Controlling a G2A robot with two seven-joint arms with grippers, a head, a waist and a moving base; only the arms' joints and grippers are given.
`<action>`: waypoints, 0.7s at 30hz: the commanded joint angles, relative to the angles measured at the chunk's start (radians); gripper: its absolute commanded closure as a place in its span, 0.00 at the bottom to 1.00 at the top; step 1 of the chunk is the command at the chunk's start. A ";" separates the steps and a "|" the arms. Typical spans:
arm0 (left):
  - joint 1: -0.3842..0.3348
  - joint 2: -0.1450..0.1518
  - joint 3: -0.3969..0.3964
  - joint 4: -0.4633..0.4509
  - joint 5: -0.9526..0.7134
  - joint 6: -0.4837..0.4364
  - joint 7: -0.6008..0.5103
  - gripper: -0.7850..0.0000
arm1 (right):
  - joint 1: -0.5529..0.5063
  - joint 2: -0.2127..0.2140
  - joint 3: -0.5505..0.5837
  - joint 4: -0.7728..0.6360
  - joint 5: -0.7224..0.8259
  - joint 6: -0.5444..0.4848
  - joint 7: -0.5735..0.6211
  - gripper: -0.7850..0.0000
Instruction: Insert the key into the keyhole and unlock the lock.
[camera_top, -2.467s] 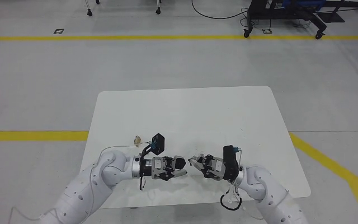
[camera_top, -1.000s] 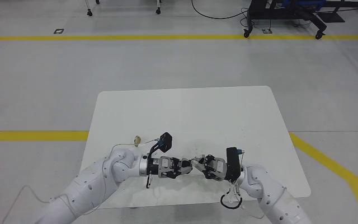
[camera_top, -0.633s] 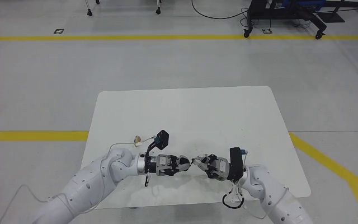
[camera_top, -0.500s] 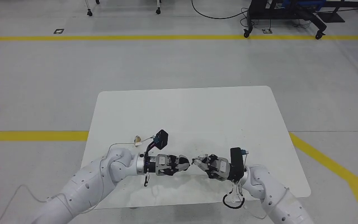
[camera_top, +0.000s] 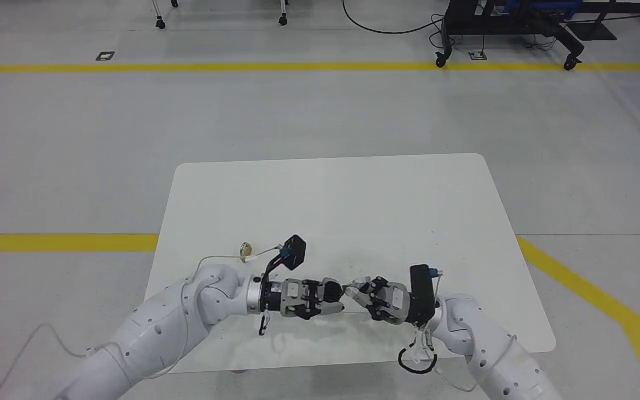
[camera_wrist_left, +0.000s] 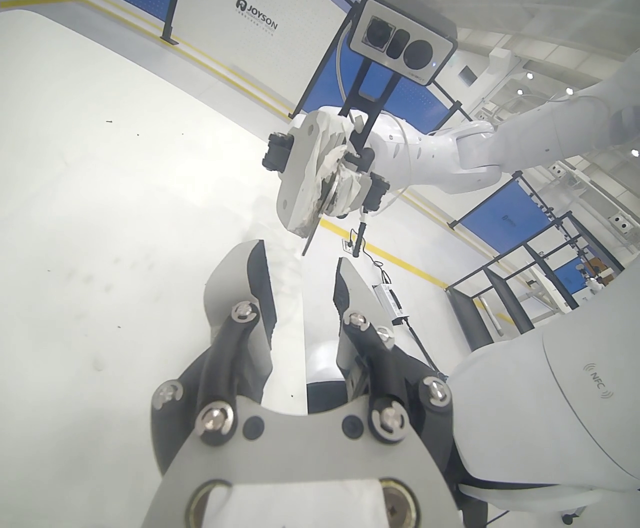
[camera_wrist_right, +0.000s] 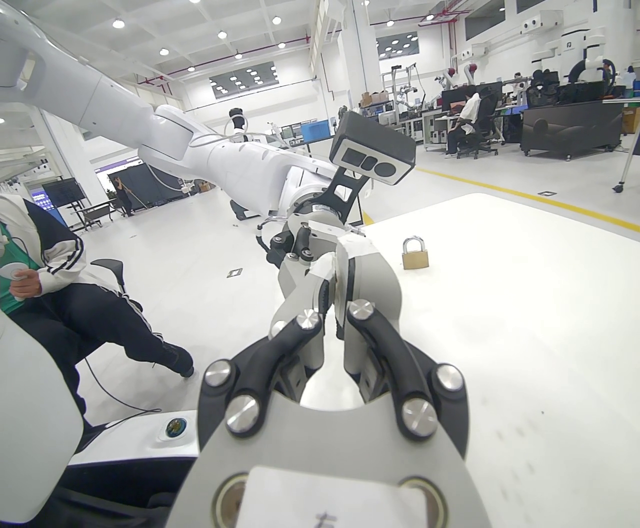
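As arms drew together, left end effector (camera_wrist_left: 298, 260), spread empty, neared key (camera_wrist_left: 312, 226) clamped in right end effector (camera_wrist_right: 334, 272); lock (camera_wrist_right: 415, 253) lay untouched, handover likely.

A pale grey floor (camera_top: 100, 150) is crossed by yellow lines (camera_top: 300, 68); ceiling lights (camera_wrist_right: 165, 51) are lit, and desks (camera_wrist_right: 565, 120) are ranged far off.
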 joint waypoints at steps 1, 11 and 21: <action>-0.003 -0.001 0.003 0.001 -0.003 0.000 0.002 0.77 | 0.002 0.000 -0.002 0.001 -0.001 0.000 0.002 1.00; -0.010 -0.006 0.010 0.002 0.001 0.000 0.022 0.92 | 0.007 0.000 -0.012 0.001 -0.006 0.000 0.004 1.00; -0.009 -0.004 0.011 0.012 0.016 0.000 0.047 1.00 | 0.003 0.003 -0.006 0.000 -0.009 0.000 -0.006 1.00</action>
